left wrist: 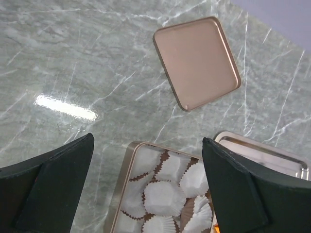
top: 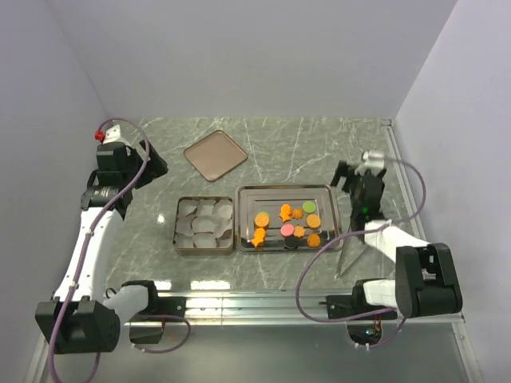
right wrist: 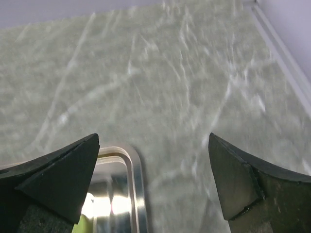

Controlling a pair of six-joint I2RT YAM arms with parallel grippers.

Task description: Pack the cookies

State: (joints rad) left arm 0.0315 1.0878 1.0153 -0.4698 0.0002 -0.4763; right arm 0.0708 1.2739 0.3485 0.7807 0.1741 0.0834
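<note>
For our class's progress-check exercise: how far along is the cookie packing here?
Done: the lid lies apart from the tin, whose paper cups sit ready. In hand: nothing; the left gripper and right gripper hang open and empty. Left: the cookies all lie on the metal tray, none in a cup.

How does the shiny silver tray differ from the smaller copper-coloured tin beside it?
The rectangular silver metal tray is bigger and longer than the square copper-coloured tin. The tray holds small colourful cookies, mostly orange, lying loose; the tin is filled with white pleated paper cups. Both are shallow, rimmed, open-topped and sit flat, side by side, on the green marble table.
</note>
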